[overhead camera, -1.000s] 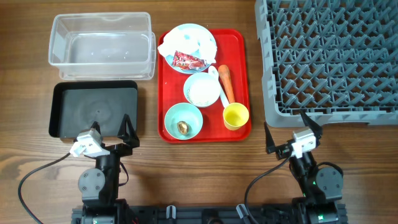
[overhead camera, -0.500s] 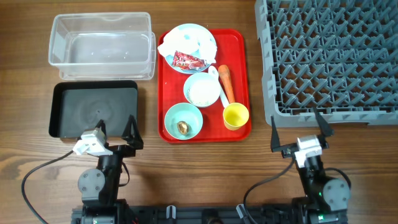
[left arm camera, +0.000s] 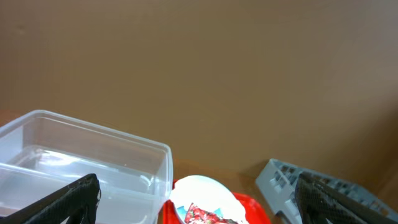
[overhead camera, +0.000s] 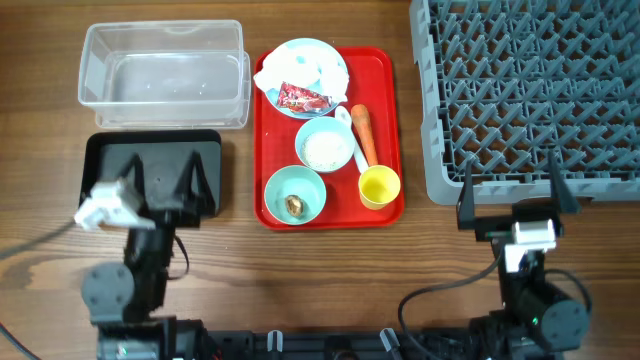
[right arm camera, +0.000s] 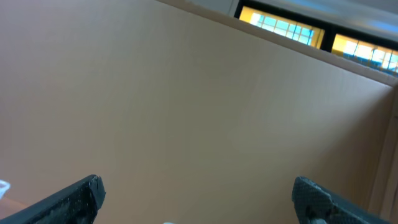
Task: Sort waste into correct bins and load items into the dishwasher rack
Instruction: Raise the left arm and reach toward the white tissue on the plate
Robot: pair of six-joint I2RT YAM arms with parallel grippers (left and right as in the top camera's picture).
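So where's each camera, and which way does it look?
Overhead: above the table, looking down on red plastic tray, clear rectangular plastic tub, grey plastic grid rack; both arms at bottom.
Left wrist: on left arm, facing forward over the tub to a wall; its black fingers low.
Right wrist: on right arm, tilted up at wall, windows; fingers low.
Shared: the tub, overhead and left wrist.

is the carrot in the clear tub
No, the carrot lies on the red tray, well apart from the tub.

The dishwasher rack (overhead camera: 530, 90) runs past the overhead view's top-right edges.
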